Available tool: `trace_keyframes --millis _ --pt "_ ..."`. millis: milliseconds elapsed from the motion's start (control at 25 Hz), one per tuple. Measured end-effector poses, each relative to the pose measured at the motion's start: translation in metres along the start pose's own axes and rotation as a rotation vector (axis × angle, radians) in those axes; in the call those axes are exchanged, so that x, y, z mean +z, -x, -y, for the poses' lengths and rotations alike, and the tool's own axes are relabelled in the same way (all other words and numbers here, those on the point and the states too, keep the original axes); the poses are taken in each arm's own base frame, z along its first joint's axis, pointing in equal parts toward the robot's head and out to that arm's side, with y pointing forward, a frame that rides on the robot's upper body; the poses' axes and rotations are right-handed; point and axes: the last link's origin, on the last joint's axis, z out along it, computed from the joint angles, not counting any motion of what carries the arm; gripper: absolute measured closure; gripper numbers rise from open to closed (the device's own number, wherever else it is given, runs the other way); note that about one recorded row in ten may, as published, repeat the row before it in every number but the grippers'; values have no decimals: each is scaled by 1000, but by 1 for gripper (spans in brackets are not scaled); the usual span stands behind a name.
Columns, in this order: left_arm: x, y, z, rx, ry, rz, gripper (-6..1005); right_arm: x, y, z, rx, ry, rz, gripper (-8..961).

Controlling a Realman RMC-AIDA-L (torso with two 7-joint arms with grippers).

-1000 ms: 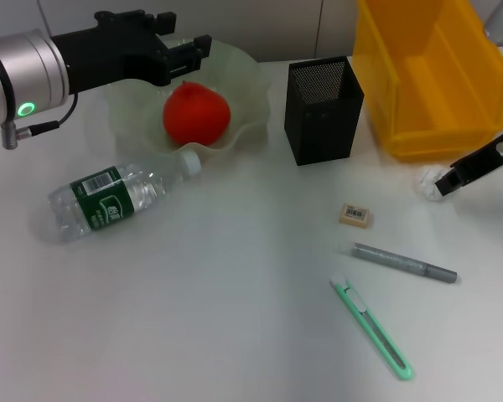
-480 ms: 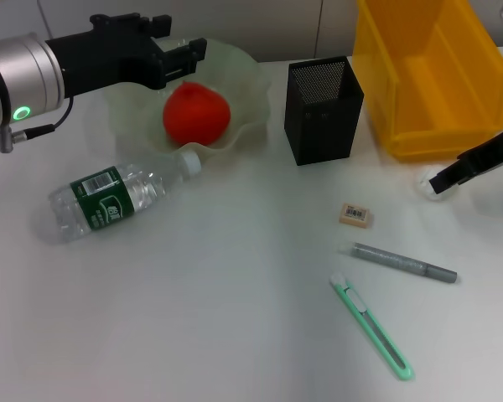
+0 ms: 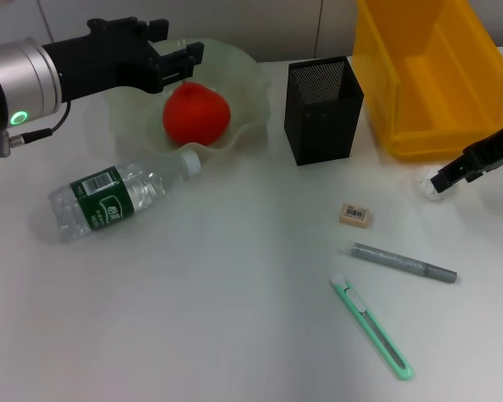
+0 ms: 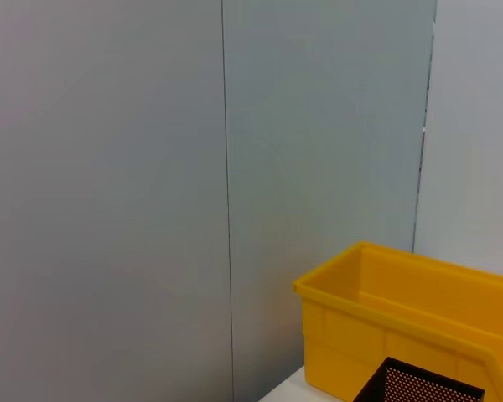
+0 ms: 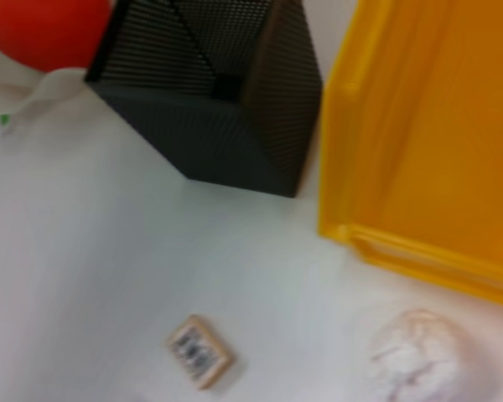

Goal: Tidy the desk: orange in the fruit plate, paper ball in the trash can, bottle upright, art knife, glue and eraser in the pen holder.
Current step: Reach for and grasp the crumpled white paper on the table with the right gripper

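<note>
Paper ball beside right pincer, on desk.

The white surface carries a pale green fruit plate, a bottle lying on its side, a black mesh pen holder and a yellow bin — plus an eraser, grey glue stick, green art knife and paper ball.

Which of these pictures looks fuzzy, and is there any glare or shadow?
Right wrist view: soft and smeared, the paper ball and eraser lack crisp edges. Head view: sharp, even light, only faint shadows under the bottle and pen holder. Left wrist view: mostly plain wall, no glare.
</note>
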Motion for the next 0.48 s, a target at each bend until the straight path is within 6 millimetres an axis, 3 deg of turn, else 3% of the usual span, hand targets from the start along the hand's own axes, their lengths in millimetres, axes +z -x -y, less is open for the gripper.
trace_keyframes --millis 480 --pt "1 2 -2 1 8 0 427 11 1 15 9 -71 -23 330"
